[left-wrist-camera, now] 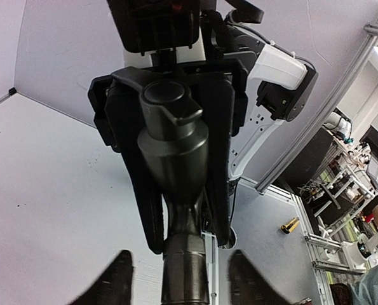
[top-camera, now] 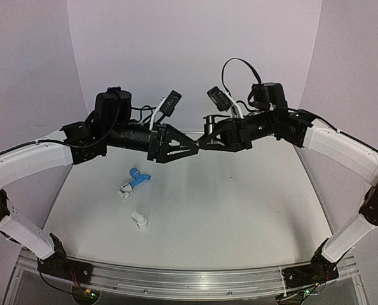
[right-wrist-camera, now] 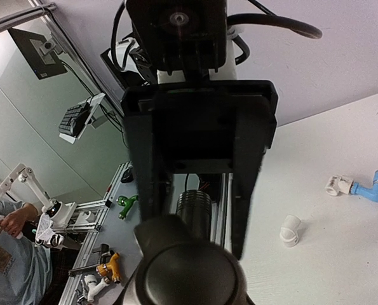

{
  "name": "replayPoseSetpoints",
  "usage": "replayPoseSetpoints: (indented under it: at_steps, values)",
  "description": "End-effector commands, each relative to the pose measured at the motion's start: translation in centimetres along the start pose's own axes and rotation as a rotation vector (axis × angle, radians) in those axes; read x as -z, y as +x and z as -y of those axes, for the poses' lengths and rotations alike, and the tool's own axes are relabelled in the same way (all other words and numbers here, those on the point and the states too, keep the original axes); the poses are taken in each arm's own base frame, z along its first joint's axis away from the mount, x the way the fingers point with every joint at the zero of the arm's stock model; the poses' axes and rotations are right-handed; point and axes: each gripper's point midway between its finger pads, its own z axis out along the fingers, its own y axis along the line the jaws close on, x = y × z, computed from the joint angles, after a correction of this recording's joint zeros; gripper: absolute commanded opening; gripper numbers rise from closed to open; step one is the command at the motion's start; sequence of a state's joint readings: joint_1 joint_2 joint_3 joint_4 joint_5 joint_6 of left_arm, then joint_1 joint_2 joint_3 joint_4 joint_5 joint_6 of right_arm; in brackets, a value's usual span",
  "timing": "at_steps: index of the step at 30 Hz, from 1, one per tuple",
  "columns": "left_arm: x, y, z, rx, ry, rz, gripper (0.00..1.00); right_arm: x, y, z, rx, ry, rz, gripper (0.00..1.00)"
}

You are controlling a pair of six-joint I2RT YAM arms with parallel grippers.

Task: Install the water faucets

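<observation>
Faucets: two; dark grey metal faucet (left-wrist-camera: 176, 146), light blue faucet (top-camera: 138, 176); white pipe fittings: two; fitting touching blue faucet (top-camera: 124, 189), loose fitting (top-camera: 139, 220); robot arms: two; left arm (top-camera: 30, 162), right arm (top-camera: 341, 152).

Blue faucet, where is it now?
Top view: blue faucet lies on the table, left side, just below the left gripper in frame, touching a white fitting.

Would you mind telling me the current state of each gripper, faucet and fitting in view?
left gripper: open, fingers flanking the stem of the metal faucet, gaps showing
right gripper: shut on the metal faucet's body
metal faucet: held in the air
blue faucet: lying on the table, joined to a white fitting
second white fitting: loose on the table, apart
</observation>
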State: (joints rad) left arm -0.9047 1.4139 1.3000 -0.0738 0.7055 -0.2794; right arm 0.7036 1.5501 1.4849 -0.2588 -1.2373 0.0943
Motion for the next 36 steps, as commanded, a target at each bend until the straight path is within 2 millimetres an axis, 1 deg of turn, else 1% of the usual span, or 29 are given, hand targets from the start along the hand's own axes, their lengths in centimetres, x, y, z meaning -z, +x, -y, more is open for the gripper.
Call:
replayPoseSetpoints:
  at_steps: [1, 2, 3, 5, 7, 9, 11, 14, 16, 17, 18, 19, 21, 24, 26, 28, 30, 32, 34, 36]
  values:
    - [1.8, -1.3, -0.8, -0.007, -0.158, 0.021, 0.90, 1.0, -2.4, -0.5, 0.102, 0.073, 0.055, 0.00]
    - [2.5, -1.0, -1.0, 0.003, -0.198, 0.011, 0.96, 1.4, -2.3, 0.1, 0.101, 0.104, 0.061, 0.00]
    - [3.2, -0.6, -1.6, 0.016, -0.249, 0.006, 0.99, 1.9, -2.3, 0.9, 0.100, 0.142, 0.068, 0.00]
    - [4.9, 0.1, -2.4, 0.048, -0.351, 0.000, 1.00, 2.6, -2.0, 2.1, 0.097, 0.204, 0.076, 0.00]
    - [6.5, 1.6, -3.1, 0.094, -0.437, -0.033, 1.00, 3.3, -1.6, 3.1, 0.093, 0.255, 0.080, 0.00]
    - [7.5, 3.9, -3.7, 0.139, -0.496, -0.096, 1.00, 3.9, -1.1, 4.0, 0.092, 0.297, 0.080, 0.00]
    - [8.7, 6.6, -4.6, 0.206, -0.571, -0.159, 1.00, 4.6, -0.3, 4.9, 0.085, 0.333, 0.076, 0.00]
    - [10.5, 9.8, -5.8, 0.281, -0.685, -0.235, 1.00, 5.2, 1.0, 5.9, 0.101, 0.382, 0.059, 0.00]
    - [11.4, 11.7, -6.3, 0.297, -0.729, -0.285, 1.00, 5.4, 2.0, 6.4, 0.105, 0.408, 0.046, 0.00]
    - [11.9, 12.6, -6.9, 0.304, -0.769, -0.309, 1.00, 5.6, 2.2, 6.5, 0.113, 0.420, 0.041, 0.00]
    - [12.4, 13.6, -7.3, 0.309, -0.798, -0.350, 1.00, 5.7, 2.6, 6.7, 0.117, 0.436, 0.036, 0.00]
    - [12.7, 15.2, -7.6, 0.299, -0.815, -0.436, 1.00, 5.9, 2.9, 6.9, 0.119, 0.447, 0.030, 0.00]
    - [13.0, 17.1, -7.9, 0.263, -0.824, -0.570, 1.00, 6.2, 3.4, 7.2, 0.116, 0.460, 0.024, 0.00]
    - [12.9, 19.1, -8.1, 0.178, -0.798, -0.717, 1.00, 6.4, 3.8, 7.3, 0.113, 0.465, 0.021, 0.00]
    - [12.7, 19.6, -8.0, 0.093, -0.760, -0.778, 1.00, 6.5, 3.9, 7.2, 0.115, 0.464, 0.020, 0.00]
    - [12.5, 19.6, -7.9, 0.000, -0.706, -0.811, 1.00, 6.5, 3.9, 7.1, 0.115, 0.461, 0.021, 0.00]
    - [11.9, 19.7, -7.4, -0.081, -0.625, -0.824, 1.00, 6.6, 3.9, 6.9, 0.117, 0.457, 0.023, 0.00]
    - [11.3, 19.5, -7.5, -0.185, -0.566, -0.828, 1.00, 6.6, 3.8, 6.8, 0.115, 0.456, 0.024, 0.00]
    - [10.4, 20.3, -7.3, -0.253, -0.479, -0.849, 0.99, 6.6, 3.6, 6.7, 0.116, 0.450, 0.027, 0.00]
    - [10.1, 21.9, -7.9, -0.309, -0.430, -0.910, 0.97, 6.6, 3.6, 6.5, 0.119, 0.446, 0.029, 0.00]
